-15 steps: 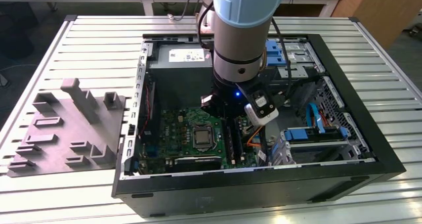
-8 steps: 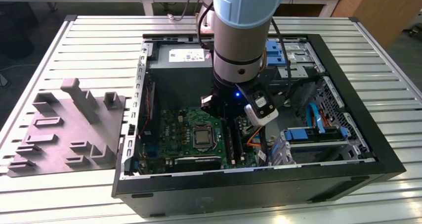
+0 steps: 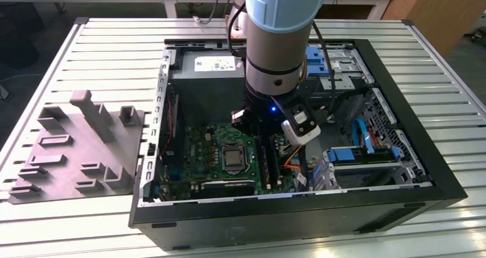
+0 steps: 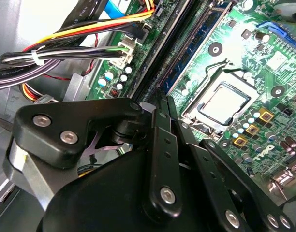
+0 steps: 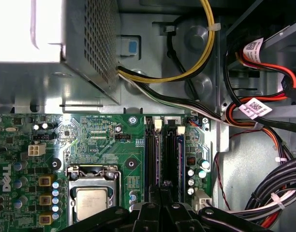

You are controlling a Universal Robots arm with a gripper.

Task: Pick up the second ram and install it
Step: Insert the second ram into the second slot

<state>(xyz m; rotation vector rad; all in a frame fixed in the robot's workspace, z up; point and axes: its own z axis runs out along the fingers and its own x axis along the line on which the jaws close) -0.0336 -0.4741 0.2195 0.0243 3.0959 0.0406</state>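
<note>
My gripper (image 3: 260, 135) reaches down into the open computer case, over the memory slots beside the processor socket (image 3: 231, 155). In both wrist views its fingers (image 4: 160, 104) stand close together, shut on the near end of the second ram (image 4: 191, 46). That thin blue-green stick (image 5: 158, 159) stands on edge along the slot nearest the socket (image 5: 92, 200). How deep it sits in the slot I cannot tell. Another stick (image 5: 179, 154) stands in the neighbouring slot, on the side away from the socket.
Bundled cables (image 4: 75, 46) run close beside the slots, and more wires (image 5: 264, 125) hang along the case wall. The power supply box (image 5: 56, 53) lies past the board's far end. A grey fixture tray (image 3: 76, 150) sits at the exterior view's left of the case.
</note>
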